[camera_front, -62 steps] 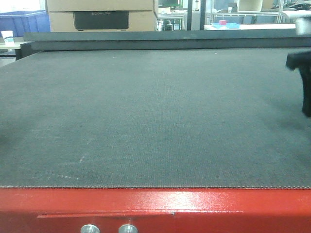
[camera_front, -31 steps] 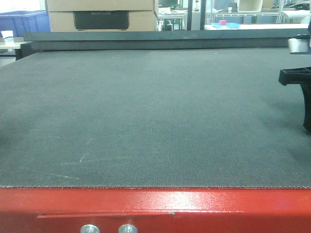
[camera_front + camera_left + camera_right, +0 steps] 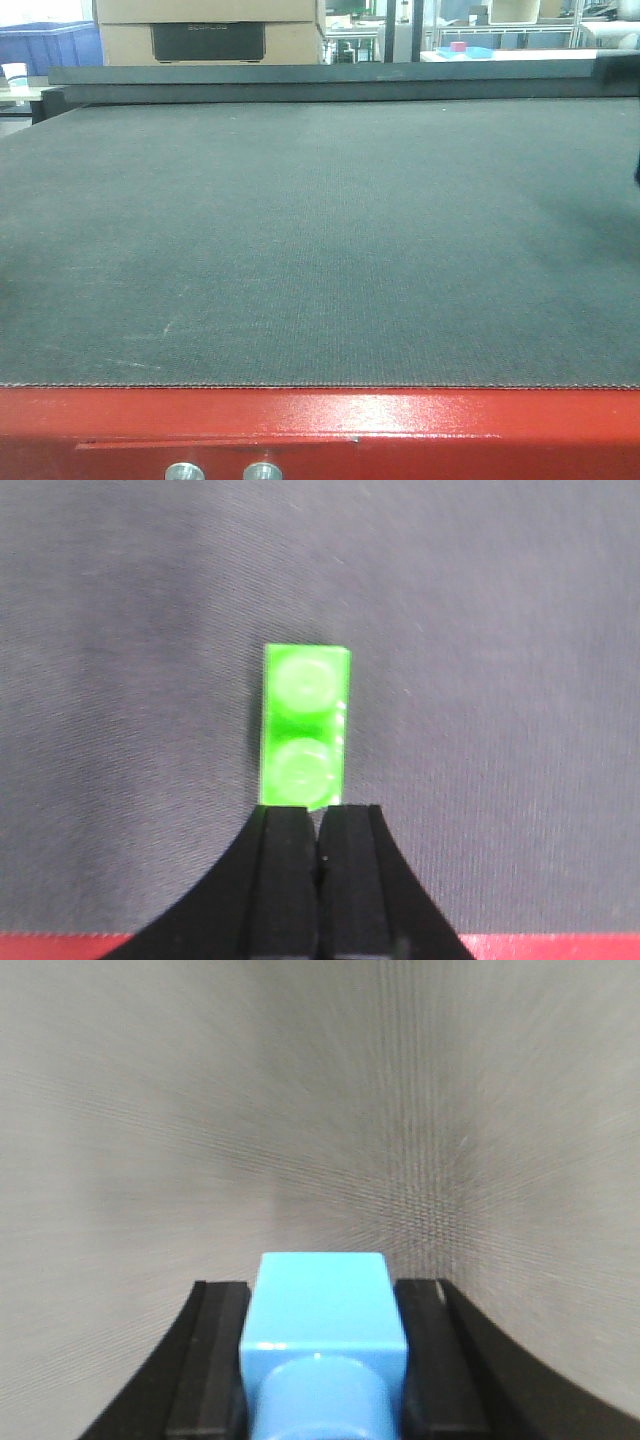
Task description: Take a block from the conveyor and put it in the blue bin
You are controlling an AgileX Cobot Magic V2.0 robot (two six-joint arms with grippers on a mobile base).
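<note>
Right gripper (image 3: pixel 322 1292): jaws part-open and clamped on a light blue block (image 3: pixel 322 1325), one black finger (image 3: pixel 215 1360) flat against each side, with a round stud of the block facing the wrist camera. The belt under it is blurred, and its height above the belt cannot be told. Left gripper (image 3: pixel 318 815): jaws drawn together with only a hairline gap. A bright green block (image 3: pixel 305 725) with two round studs stands straight out from the fingertips, its near end meeting them. Whether the tips pinch that end or it merely lies against them cannot be told. Grey belt lies behind the green block, and a strip of red frame (image 3: pixel 60 945) shows at the bottom edge of the left wrist view. In the front view, the conveyor (image 3: pixel 320 250) begins with the glossy red frame and two round silver bolts (image 3: pixel 185 470), followed by the dark grey woven belt running back to a dark raised bar (image 3: pixel 320 75) at its far end. Neither block shows in the front view. Beyond the bar are a white cup (image 3: pixel 15 75) at far left, a blue crate (image 3: pixel 45 45) behind it, and a cardboard box (image 3: pixel 210 30) beside the crate. Farthest back on the right, a blue tray (image 3: pixel 470 52) holds a small reddish object (image 3: pixel 459 46), too small to identify.
</note>
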